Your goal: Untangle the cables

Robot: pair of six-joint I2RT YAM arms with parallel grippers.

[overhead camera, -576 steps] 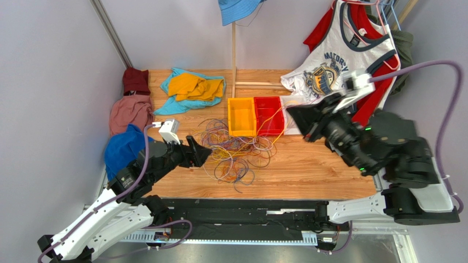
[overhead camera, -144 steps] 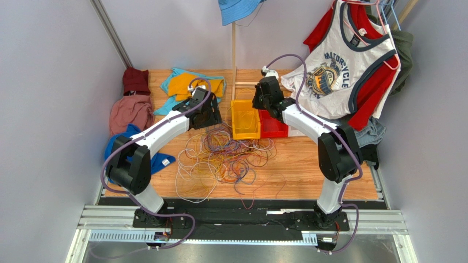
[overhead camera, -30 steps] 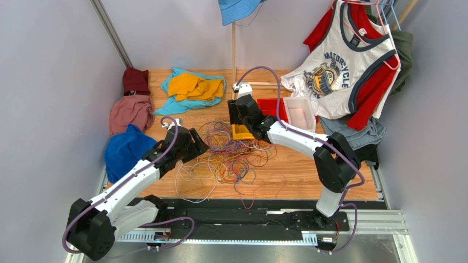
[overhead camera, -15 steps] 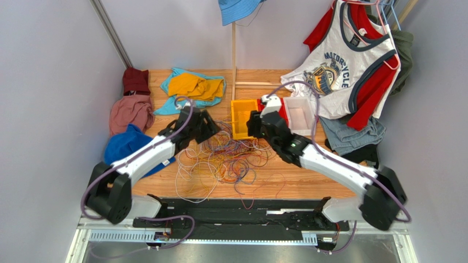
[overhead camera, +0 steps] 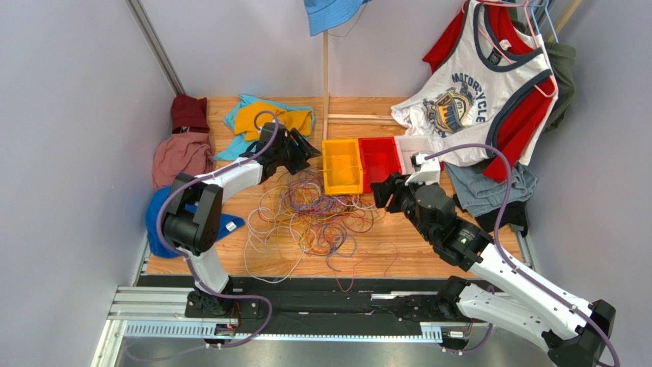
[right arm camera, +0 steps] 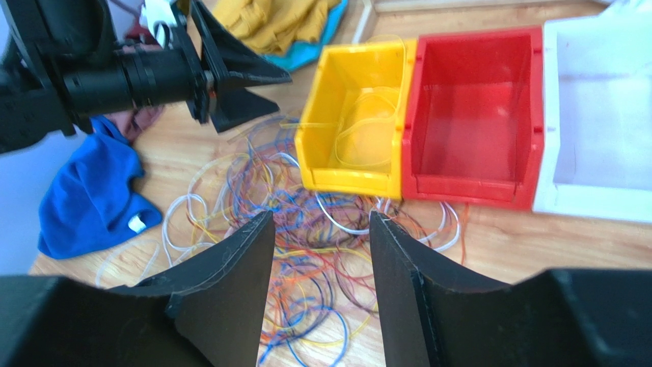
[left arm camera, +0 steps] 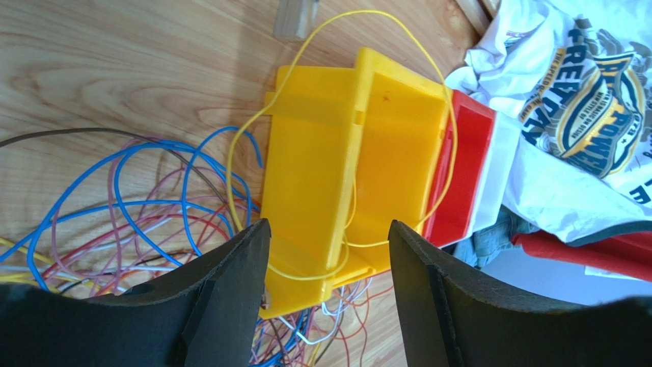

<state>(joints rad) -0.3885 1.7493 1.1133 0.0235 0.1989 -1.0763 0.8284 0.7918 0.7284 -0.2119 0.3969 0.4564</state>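
Cables (overhead camera: 321,218) lie tangled; left gripper (overhead camera: 308,147) and right gripper (overhead camera: 379,197) spread, empty.

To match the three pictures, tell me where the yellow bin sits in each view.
Top external: yellow bin at the centre, just behind the wires.
Left wrist: yellow bin fills the centre.
Right wrist: yellow bin in the upper middle.
Shared landmark: the red bin right beside it.
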